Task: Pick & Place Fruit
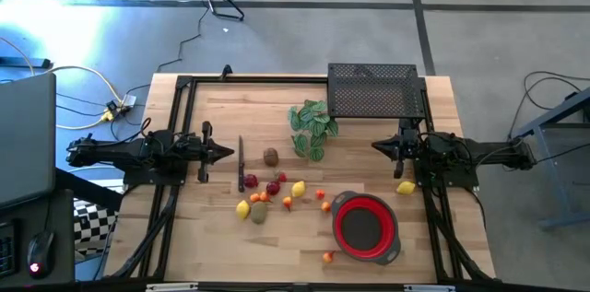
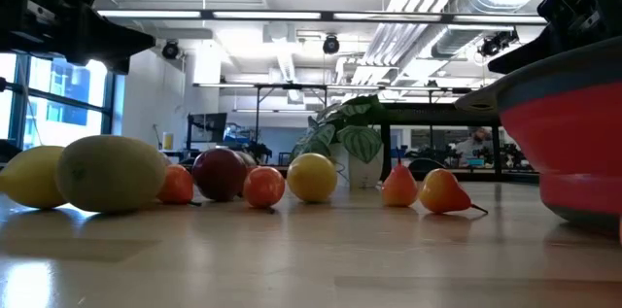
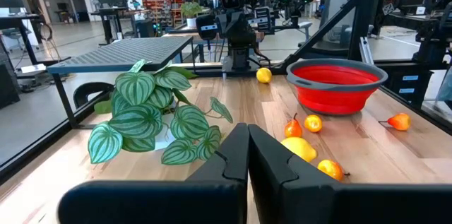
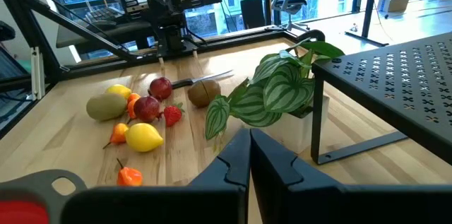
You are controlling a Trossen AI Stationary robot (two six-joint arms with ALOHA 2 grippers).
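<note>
1. Nearest the low camera, a pale green-yellow fruit (image 2: 110, 173) lies on the worktop (image 2: 311, 259) and covers part of a lemon (image 2: 29, 177) behind it; the lemon is also cut by the picture edge.
2. Behind them more fruit stand in a row: a dark red one (image 2: 220, 173), an orange one (image 2: 263, 187), a yellow one (image 2: 312, 177) and two small orange pear-like pieces (image 2: 444, 191). Some are half hidden behind others.
3. The red bowl (image 2: 569, 143) with a grey rim fills the low view's right side and is cut off, so its inside is not seen there. From above, the bowl (image 1: 365, 227) looks empty.
4. From above, most fruit lie in a loose group in the middle of the worktop, between the arms. A brown fruit (image 1: 271, 156) lies apart near the leafy plant (image 1: 312, 127), one lemon (image 1: 406, 187) lies just beside the right arm, and one small orange piece (image 1: 328, 256) lies near the front edge. The small pieces are hard to name.
5. A knife (image 1: 241, 163) lies near the left arm.
6. The left gripper (image 1: 228, 152) hangs over the left side, fingers pressed together, holding nothing.
7. The right gripper (image 1: 377, 146) hangs over the right side by the black mesh rack (image 1: 372, 89), fingers also together and empty.
</note>
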